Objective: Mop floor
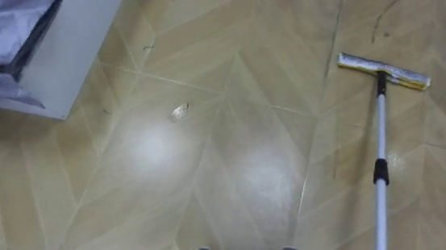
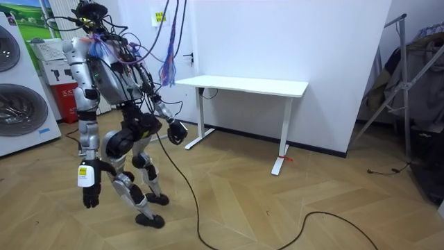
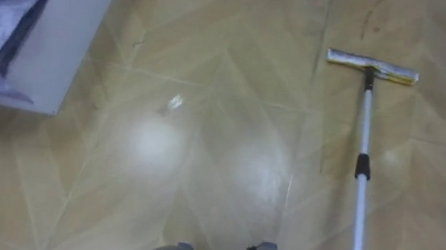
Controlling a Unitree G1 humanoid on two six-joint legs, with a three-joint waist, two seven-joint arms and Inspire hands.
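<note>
Herringbone wood floor [image 1: 229, 142] bears the mop [image 1: 380, 159], lying flat at the robot's right. Right hand [image 2: 90, 195] hangs empty, fingers loose; whether left hand [image 2: 177, 132] grips anything cannot be told.

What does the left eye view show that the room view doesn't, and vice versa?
Left eye view adds: the mop, its flat head on the floor at upper right and its pole running to the bottom edge; a small scrap on the floor; a white furniture edge with grey cloth at upper left.
Room view adds: the whole robot standing upright, a white desk, washing machines at the room view's left, and a metal rack at its right.
Shared: the herringbone wood floor.
</note>
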